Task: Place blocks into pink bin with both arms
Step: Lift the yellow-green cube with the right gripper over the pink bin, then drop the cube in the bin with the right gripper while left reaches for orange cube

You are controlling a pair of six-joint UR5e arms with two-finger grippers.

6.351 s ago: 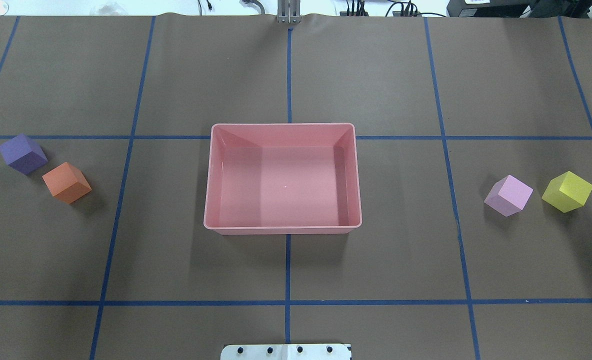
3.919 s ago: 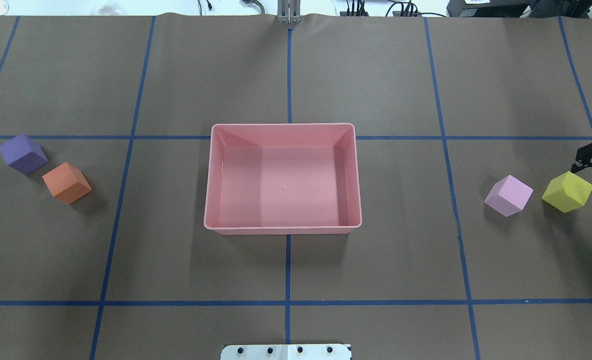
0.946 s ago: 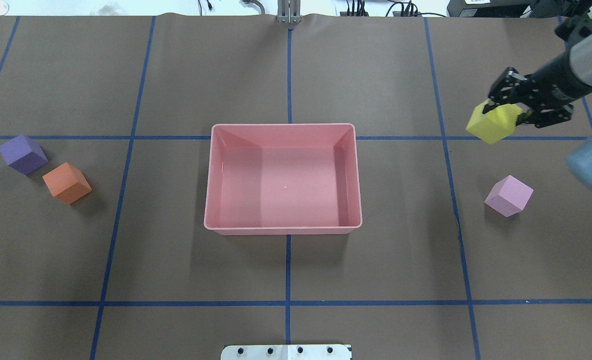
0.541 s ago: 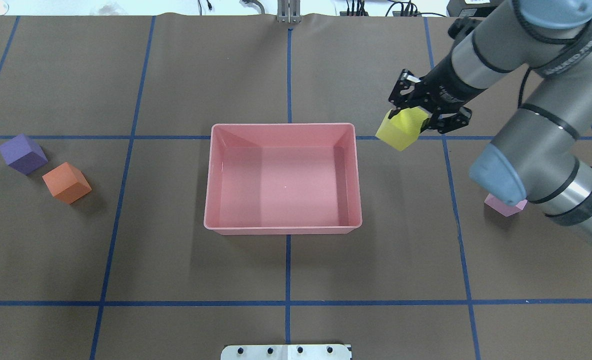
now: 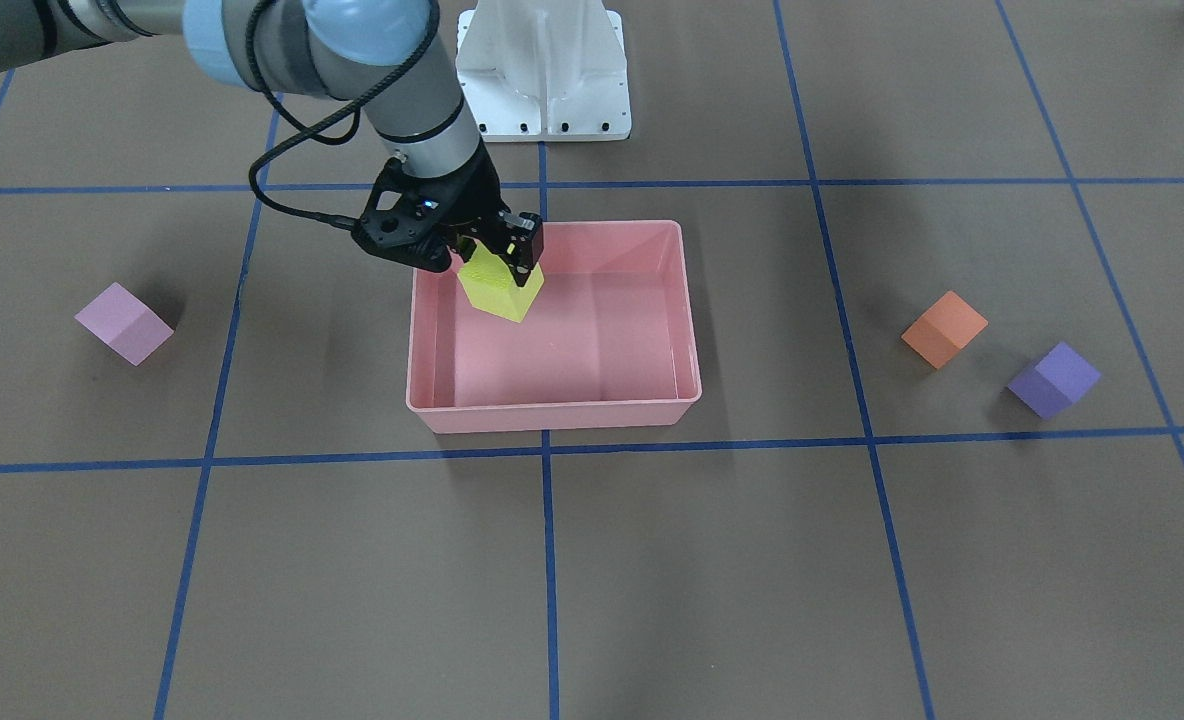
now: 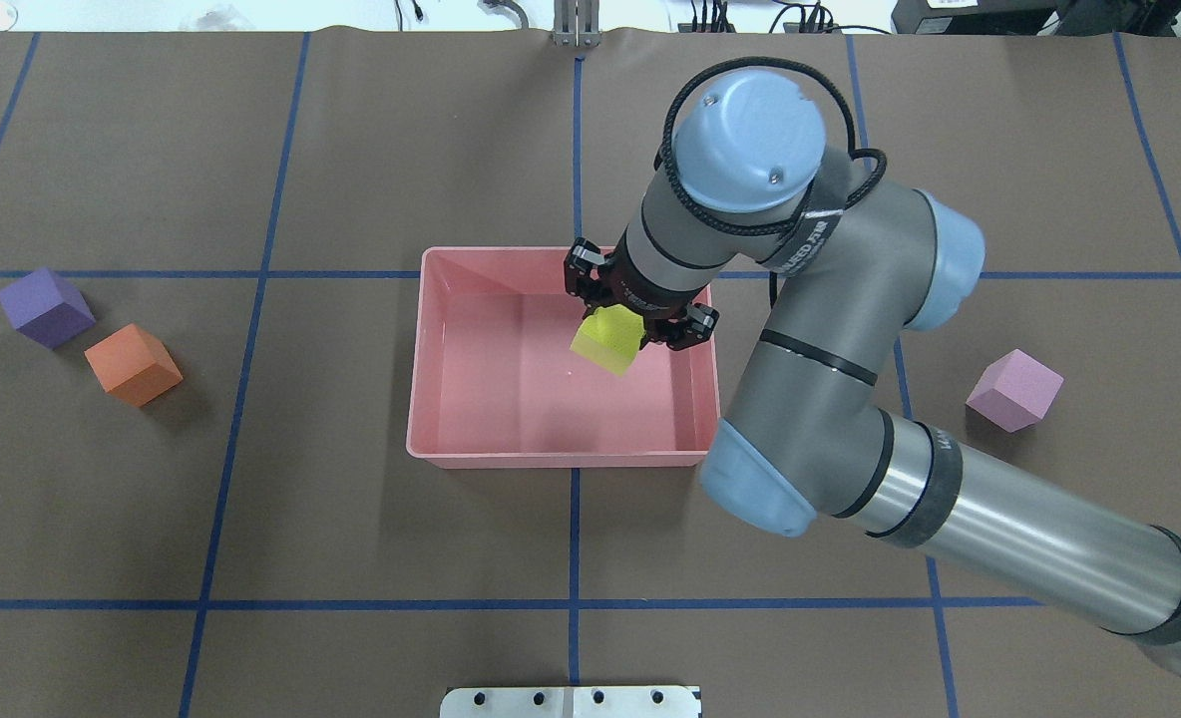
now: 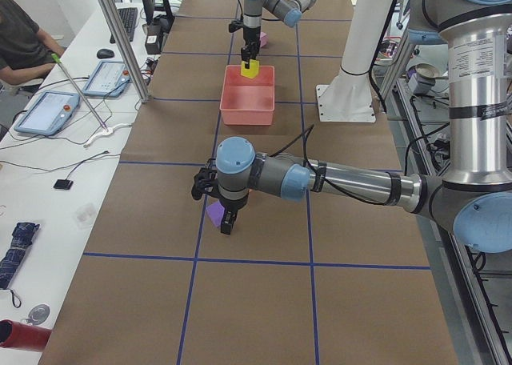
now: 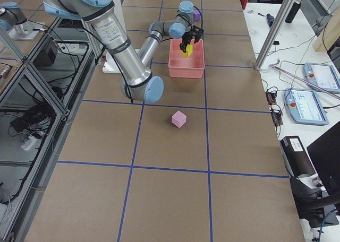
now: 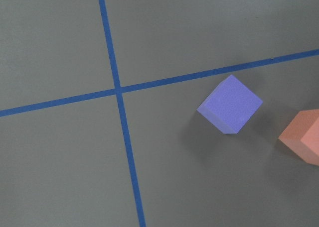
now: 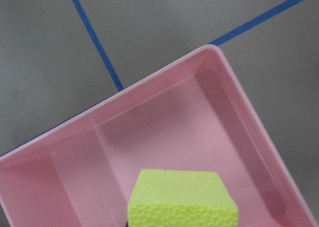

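Overhead exterior: blue-gridded table [image 6: 351, 519], pink bin [image 6: 511, 460]

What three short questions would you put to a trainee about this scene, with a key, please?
1. Which colour is the block that the right gripper holds above the pink bin? A orange, B yellow, C purple.
2. True or false: the light pink block lies on the table, outside the bin.
3. How many blocks lie on the table rather than in a gripper or the bin?

Key
1. B: it is the yellow block.
2. True.
3. Three: the light pink block, the orange block and the purple block.
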